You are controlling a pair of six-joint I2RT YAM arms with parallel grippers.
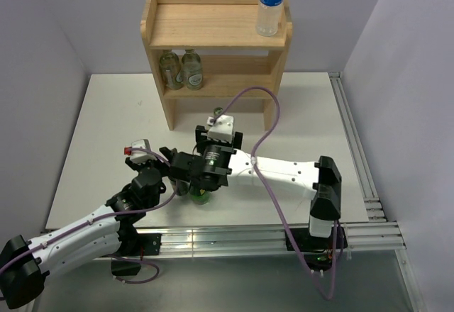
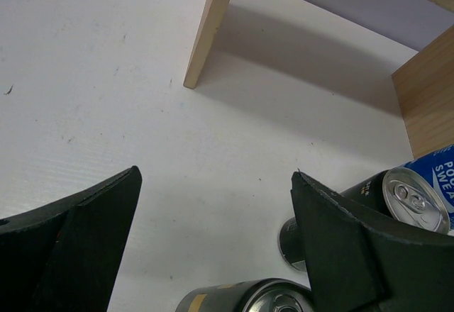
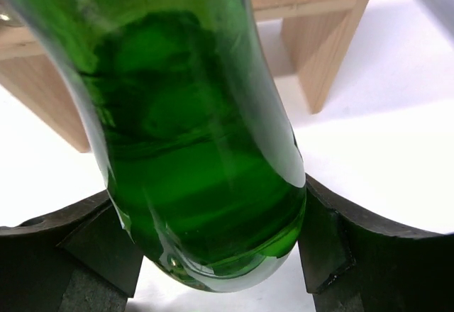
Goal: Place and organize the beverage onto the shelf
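Observation:
The wooden shelf (image 1: 213,25) stands at the back of the table. One water bottle (image 1: 272,3) stands on its top at the right, and two glass bottles (image 1: 181,69) stand on its lower tier at the left. My right gripper (image 1: 200,183) (image 3: 209,234) is shut on the lower body of a green glass bottle (image 1: 201,197) (image 3: 191,135), in front of the shelf. My left gripper (image 1: 169,162) (image 2: 216,177) is open and empty just left of it, above the table. Dark cans (image 2: 248,299) (image 2: 397,197) and a blue-labelled bottle (image 2: 441,177) show near its right finger.
The shelf's legs (image 2: 209,32) (image 3: 323,49) stand close ahead of both grippers. The two arms meet closely at the table's middle. A metal rail (image 1: 355,156) runs along the right edge and another along the near edge. Grey walls enclose the table.

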